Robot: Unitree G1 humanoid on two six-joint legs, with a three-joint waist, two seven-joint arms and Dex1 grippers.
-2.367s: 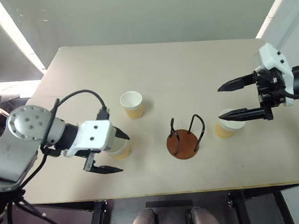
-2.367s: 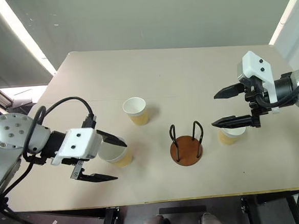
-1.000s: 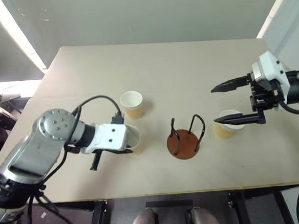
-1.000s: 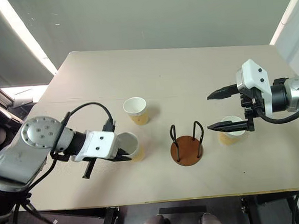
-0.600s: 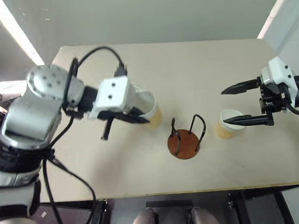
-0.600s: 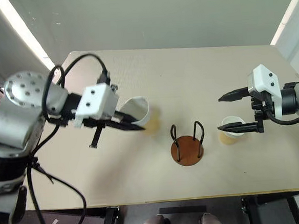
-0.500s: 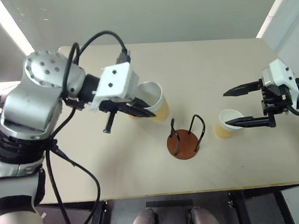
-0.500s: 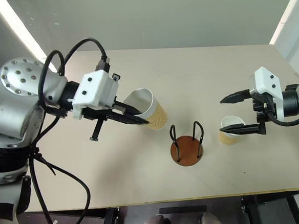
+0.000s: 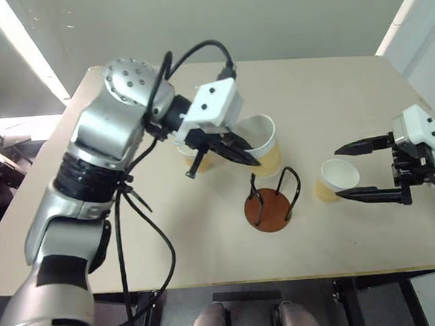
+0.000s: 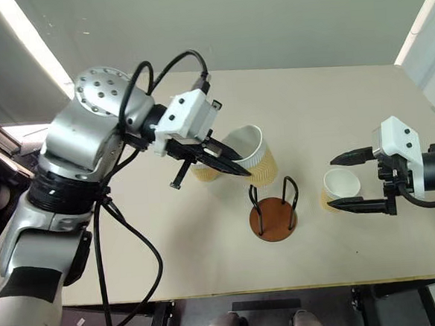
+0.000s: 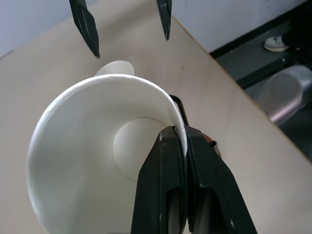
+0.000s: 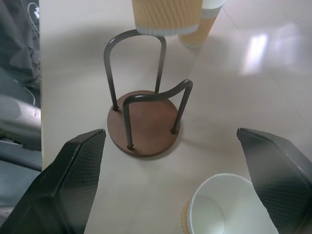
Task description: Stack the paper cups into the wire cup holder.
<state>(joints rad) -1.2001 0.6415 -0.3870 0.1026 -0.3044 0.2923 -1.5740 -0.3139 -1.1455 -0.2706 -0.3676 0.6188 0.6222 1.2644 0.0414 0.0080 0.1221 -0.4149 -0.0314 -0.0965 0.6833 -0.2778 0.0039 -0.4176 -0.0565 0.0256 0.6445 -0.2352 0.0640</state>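
Nearest on the tabletop (image 9: pixel 209 260): the wire cup holder (image 9: pixel 269 204), round reddish-brown base with two upright black wire loops, nothing in it yet. Judged light and easy to nudge; wants a cup lowered straight down between the loops, not dragged across a wire.

Just right of the holder, standing upright: a paper cup (image 9: pixel 334 179), mouth up. Bracketed by the right gripper (image 9: pixel 364 171), fingers (image 9: pixel 373 195) spread wide to either side of the cup and gripping nothing. Probably very light and thin-walled, so soft under a hard squeeze; best taken across the upper body just below the stiffer rolled rim, with only a modest close. Ribbed tan sleeve looks grippy enough not to slip.

Farther and left of the holder, lifted off the tabletop: a second paper cup (image 10: pixel 250 155), tilted, mouth turned toward the left gripper (image 11: pixel 180 141). Fingers (image 11: pixel 163 185) pinched tight on the rim wall, one inside and one outside. Rim grip judged secure for so light a load, though apt to dent the lip and let the cup swing; needs righting before the drop between the loops.

Farthest, partly hidden behind the left gripper: a third paper cup (image 10: pixel 203 171), standing on the tabletop, untouched.
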